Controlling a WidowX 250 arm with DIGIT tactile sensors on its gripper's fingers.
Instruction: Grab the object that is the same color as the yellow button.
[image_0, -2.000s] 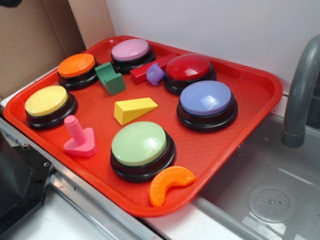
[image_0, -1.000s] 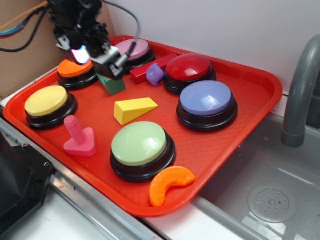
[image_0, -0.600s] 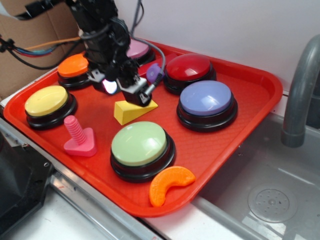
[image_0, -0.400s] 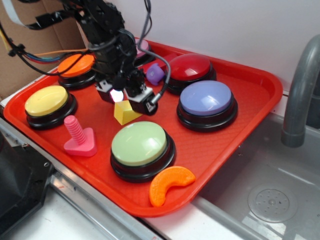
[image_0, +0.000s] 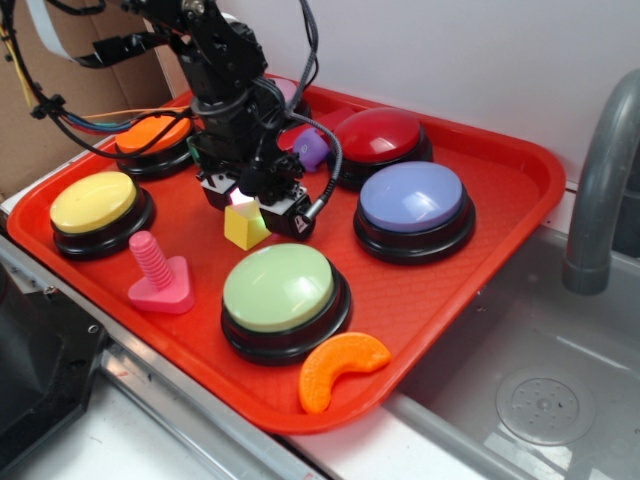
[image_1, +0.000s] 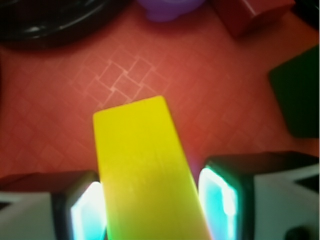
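Note:
The yellow wedge block lies on the red tray, near its middle. My gripper is lowered over it, and only the wedge's thick end shows below the fingers. In the wrist view the wedge runs up between the two lit pads. The left pad sits against its side and a thin gap shows at the right pad. The jaws stand open around it. The yellow button sits at the tray's left edge, clear of the gripper.
Around the wedge stand a light-green button, a purple button, a red button and an orange button. A pink bolt and an orange crescent lie near the front. A faucet stands at the right.
My gripper came in from the back left, moved over the wedge and dropped down until its fingers straddle it. The wedge has moved slightly.

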